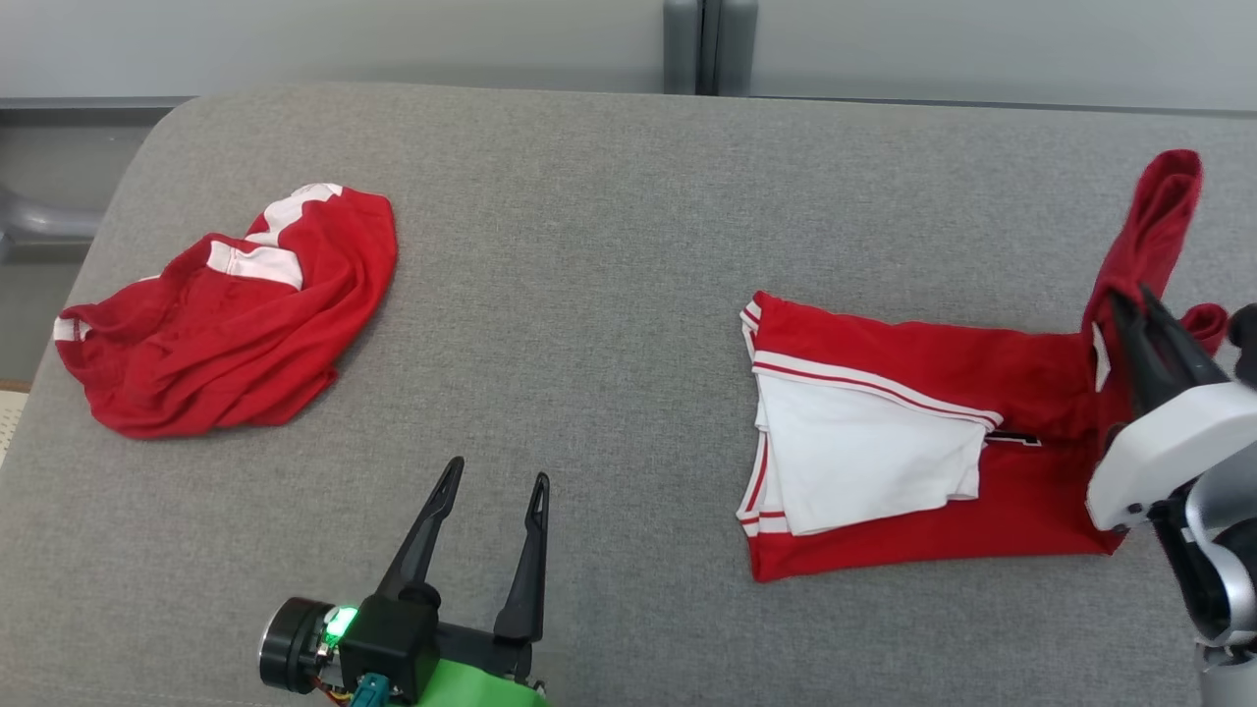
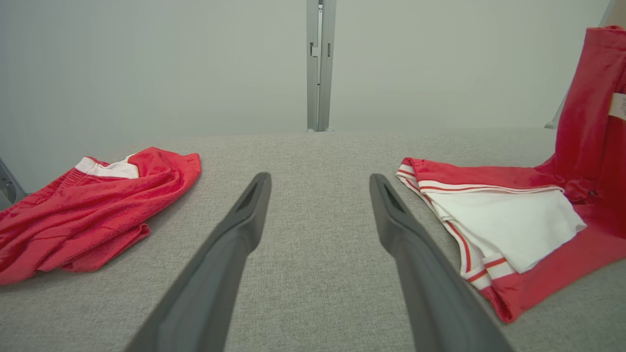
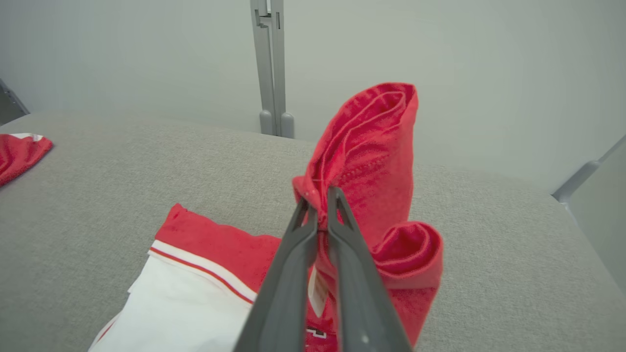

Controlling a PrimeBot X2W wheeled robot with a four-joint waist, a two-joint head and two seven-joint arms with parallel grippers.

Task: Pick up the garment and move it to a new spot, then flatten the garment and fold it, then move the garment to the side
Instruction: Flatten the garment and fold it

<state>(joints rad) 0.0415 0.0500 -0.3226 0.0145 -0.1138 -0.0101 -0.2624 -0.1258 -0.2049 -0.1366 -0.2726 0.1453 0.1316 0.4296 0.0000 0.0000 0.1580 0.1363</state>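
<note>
There are two garments: crumpled garment point(image 1: 231, 314) left, folded garment point(image 1: 884, 462) right. Two grippers: left gripper point(image 1: 499, 471), right gripper point(image 1: 1131, 295). One table point(image 1: 589, 295), one far post point(image 1: 709, 44).

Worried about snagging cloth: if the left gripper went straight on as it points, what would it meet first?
Probably the wall behind the table: the left gripper aims between the crumpled garment and the half-folded garment, clear of both. Its height is unclear.

A grey cloth-covered table point(image 1: 609, 245) with rounded corners spans the whole frame. At the upper left lies a crumpled red heap point(image 1: 231, 314) (white bands show along its top), possibly a pair of shorts. At the centre right lies a red and white garment point(image 1: 884, 442), partly folded flat, its right end raised off the cloth.
</note>
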